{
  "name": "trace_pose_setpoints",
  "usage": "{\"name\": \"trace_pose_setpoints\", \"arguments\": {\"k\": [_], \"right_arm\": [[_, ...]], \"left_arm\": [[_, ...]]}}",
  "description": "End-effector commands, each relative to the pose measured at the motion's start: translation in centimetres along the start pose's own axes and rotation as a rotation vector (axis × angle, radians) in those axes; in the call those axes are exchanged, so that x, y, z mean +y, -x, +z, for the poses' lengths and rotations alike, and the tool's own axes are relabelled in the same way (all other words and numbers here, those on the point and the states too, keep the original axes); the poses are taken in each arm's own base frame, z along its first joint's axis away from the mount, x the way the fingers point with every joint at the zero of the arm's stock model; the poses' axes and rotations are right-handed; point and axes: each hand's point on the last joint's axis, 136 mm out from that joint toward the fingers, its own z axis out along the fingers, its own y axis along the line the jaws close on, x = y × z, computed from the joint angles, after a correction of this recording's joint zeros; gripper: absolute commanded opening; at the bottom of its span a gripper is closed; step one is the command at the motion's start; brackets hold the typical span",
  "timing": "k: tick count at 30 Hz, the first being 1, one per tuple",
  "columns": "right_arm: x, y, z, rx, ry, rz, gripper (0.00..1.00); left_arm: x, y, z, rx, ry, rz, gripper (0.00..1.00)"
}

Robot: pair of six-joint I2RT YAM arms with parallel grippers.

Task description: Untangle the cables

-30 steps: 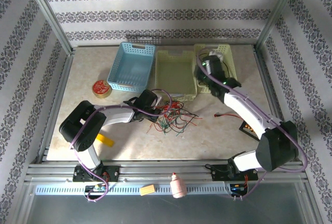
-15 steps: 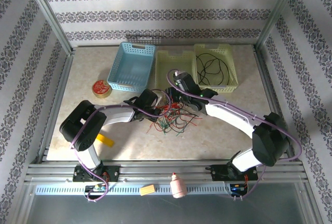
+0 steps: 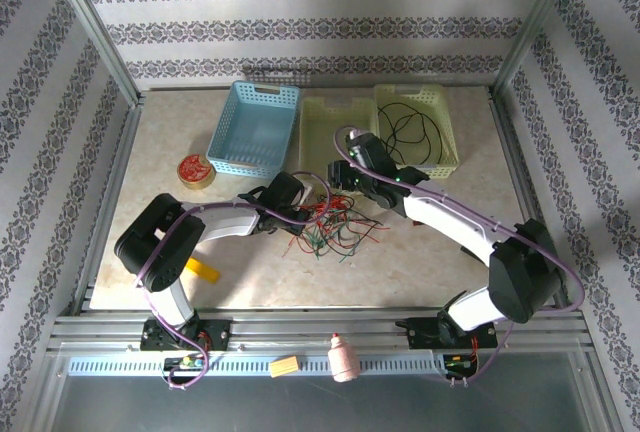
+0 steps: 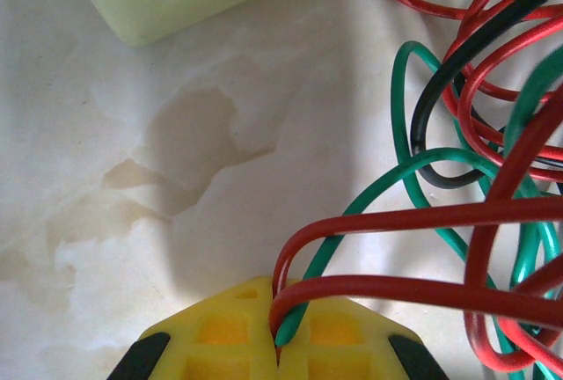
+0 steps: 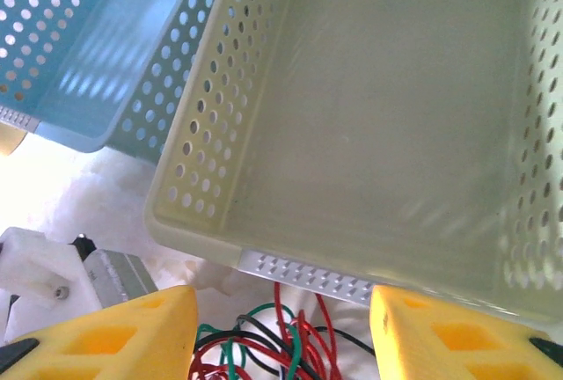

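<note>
Top view bright, evenly lit, faint soft shadows on desk [image 3: 420, 262]. Left wrist: near cables [image 4: 422, 218] soft-focus, broad shadow beneath. Right wrist: blown-out glare lower left.

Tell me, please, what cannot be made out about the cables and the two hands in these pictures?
- Left wrist: the red and green cables pinched in the left hand run off the right edge, ends unseen.
- Top external: the tangle is too fine to trace crossings or see the left hand's grip.
- Right wrist: the bottom edge cuts the tangle off at the right hand.
</note>
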Motion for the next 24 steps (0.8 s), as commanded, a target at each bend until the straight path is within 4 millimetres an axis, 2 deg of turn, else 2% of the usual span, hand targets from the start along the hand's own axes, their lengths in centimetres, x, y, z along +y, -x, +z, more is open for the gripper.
{"name": "trace_pose_setpoints", "arguments": {"k": [1, 5, 10, 12, 18, 24], "right_arm": [[-0.4, -0.1, -0.4, -0.001, 0.019, 0.028, 0.54], [0.7, -0.9, -0.2, 0.046, 0.082, 0.032, 0.52], [2.8, -3.1, -0.2, 0.143, 0.203, 0.015, 0.49], [2.2, -3.7, -0.4, 0.157, 0.200, 0.048, 0.47], [-1.7, -5.5, -1.9, 0.191, 0.201, 0.198, 0.46], [-2.0, -7.4, -2.2, 0.254, 0.258, 0.220, 0.44]], "left_arm": [[0.7, -1.0, -0.8, 0.042, 0.050, -0.001, 0.00], [0.8, -1.1, -0.8, 0.044, 0.051, -0.005, 0.00], [0.6, -0.8, -1.0, 0.031, 0.045, -0.009, 0.00], [0.7, -0.7, -1.2, 0.029, 0.054, -0.004, 0.00], [1.0, -0.9, -1.5, 0.031, 0.070, 0.008, 0.00], [1.0, -1.1, -1.2, 0.039, 0.065, 0.010, 0.00]]}}
